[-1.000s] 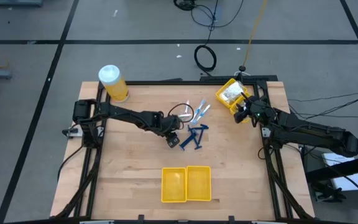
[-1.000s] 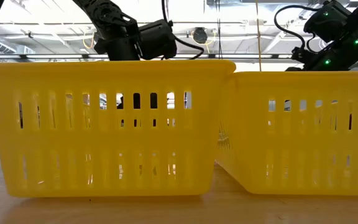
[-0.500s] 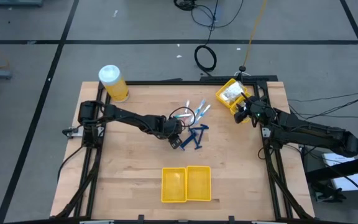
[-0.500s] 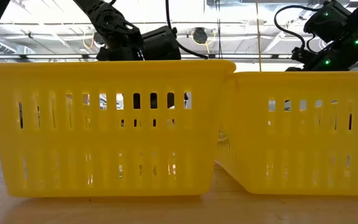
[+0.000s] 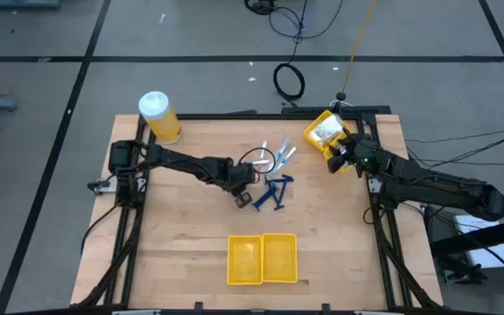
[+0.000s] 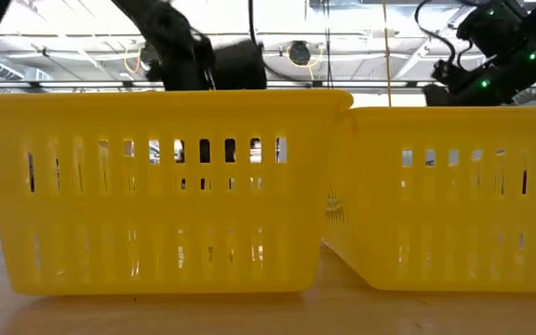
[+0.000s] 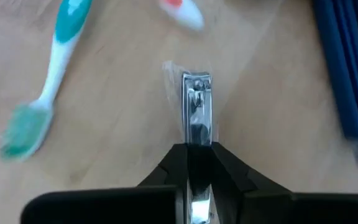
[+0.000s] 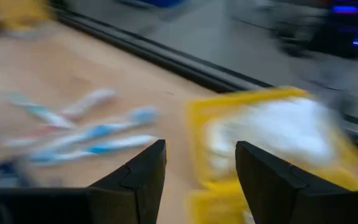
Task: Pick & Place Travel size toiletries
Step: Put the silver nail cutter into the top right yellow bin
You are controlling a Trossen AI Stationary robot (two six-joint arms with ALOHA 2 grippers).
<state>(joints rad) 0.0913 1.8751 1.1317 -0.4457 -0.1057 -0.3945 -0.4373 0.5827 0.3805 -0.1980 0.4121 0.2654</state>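
**Now: left gripper clamped on nail clipper, mid-table**

High view: left gripper point(image 5: 242, 199) sits low at table centre, just beside the dark blue razors point(image 5: 272, 194); toothbrushes point(image 5: 280, 155) lie beyond them. Right gripper point(image 5: 333, 164) moves by the far yellow bin point(image 5: 315, 140) holding white packets. Two yellow bins side by side near the front edge.

Low view: yellow bin walls point(image 6: 161, 191) block nearly everything; both arms show only above the rims.

Left wrist view: fingers pinch a silvery nail clipper point(image 7: 197, 109), apparently touching the wood; teal toothbrush point(image 7: 42, 81) alongside.

Right wrist view: right fingers point(image 8: 135, 175) spread apart, nothing between them.
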